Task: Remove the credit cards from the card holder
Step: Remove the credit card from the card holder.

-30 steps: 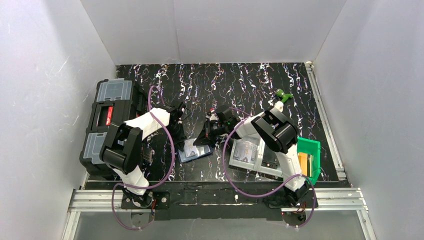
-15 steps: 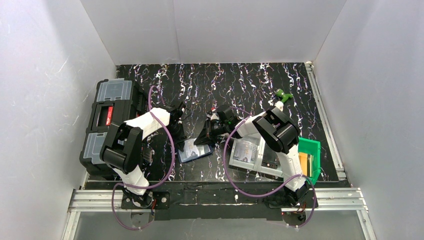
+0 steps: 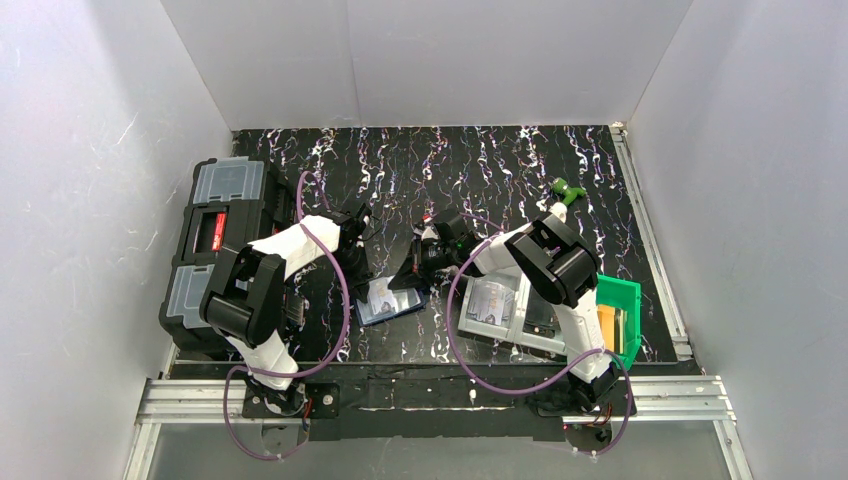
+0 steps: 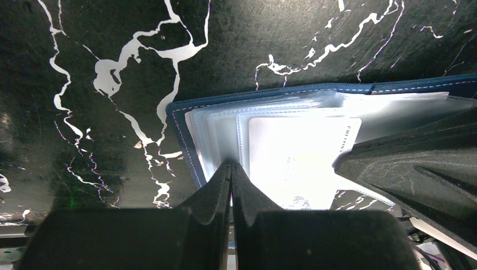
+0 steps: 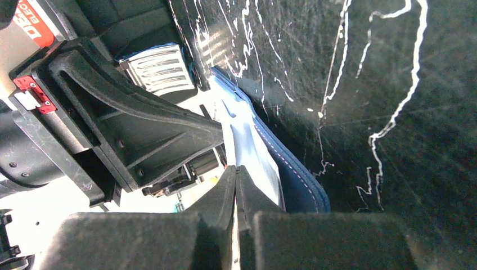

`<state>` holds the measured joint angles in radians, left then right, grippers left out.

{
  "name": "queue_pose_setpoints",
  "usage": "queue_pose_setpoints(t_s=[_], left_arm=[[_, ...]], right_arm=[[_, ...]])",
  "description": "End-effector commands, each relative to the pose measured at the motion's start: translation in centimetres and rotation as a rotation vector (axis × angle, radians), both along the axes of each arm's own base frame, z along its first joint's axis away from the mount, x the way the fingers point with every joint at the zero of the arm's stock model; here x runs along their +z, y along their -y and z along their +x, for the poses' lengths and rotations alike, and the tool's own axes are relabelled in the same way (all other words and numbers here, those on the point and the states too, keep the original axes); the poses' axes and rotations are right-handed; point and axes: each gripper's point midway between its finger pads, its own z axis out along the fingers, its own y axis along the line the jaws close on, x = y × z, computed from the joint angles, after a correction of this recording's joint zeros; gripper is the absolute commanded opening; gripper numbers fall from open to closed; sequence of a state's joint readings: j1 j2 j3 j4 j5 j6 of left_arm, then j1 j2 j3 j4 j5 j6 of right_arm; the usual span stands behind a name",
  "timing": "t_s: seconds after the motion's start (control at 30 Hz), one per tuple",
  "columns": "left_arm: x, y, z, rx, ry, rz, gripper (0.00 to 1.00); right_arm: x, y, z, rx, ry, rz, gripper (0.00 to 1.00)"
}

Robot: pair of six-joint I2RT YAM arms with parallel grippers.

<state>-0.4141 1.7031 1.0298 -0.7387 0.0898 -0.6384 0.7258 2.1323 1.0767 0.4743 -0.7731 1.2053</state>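
Hardly shifted since before, the card holder [image 3: 388,301] is laid open between the arms. The left gripper [image 4: 230,166] and right gripper [image 5: 236,169] are closed tight against its sleeves, and any hold cannot be told. A toolbox [image 3: 215,240] is seen left, a green bin [image 3: 622,300] right.

walls [image 3: 440,60]: plain white, three sides | tabletop [image 3: 520,160]: glossy black, white-veined marble pattern

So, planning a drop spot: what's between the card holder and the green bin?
A pale grey tray sits between card holder and green bin, in the top external view.
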Motion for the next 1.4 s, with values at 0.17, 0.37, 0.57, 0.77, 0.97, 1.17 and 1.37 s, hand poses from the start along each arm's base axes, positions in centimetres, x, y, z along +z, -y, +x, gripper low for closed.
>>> queue_pose_setpoints(t_s=[0.17,0.37,0.57,0.77,0.97,1.17,1.37], left_arm=[[-4.9,-3.6,-2.6,-0.031,-0.101,0.191,0.0],[-4.9,-3.7,-2.7,-0.032,-0.1,0.192,0.0],[-4.8,-3.6,-2.7,-0.029,-0.098,0.192,0.0],[-4.8,-3.5,-2.6,-0.03,-0.098,0.185,0.0],[-4.8,-3.4,-2.5,-0.034,-0.096,0.181,0.0],[-4.9,-3.3,-2.5,-0.035,-0.099,0.177,0.0],[-4.9,-3.4,-2.5,-0.035,-0.1,0.179,0.0]], right_arm=[[1.5,1.0,0.5,-0.013,0.096,-0.044,0.02],[0.8,2.1,0.9,-0.026,0.123,-0.107,0.01],[0.6,2.4,0.9,-0.024,0.127,-0.111,0.03],[0.8,1.3,0.4,0.023,0.085,-0.043,0.27],[0.1,0.7,0.0,0.047,0.057,-0.039,0.31],[0.0,-0.1,-0.1,0.062,0.055,-0.037,0.31],[-0.2,-0.2,-0.2,0.068,0.055,-0.046,0.26]])
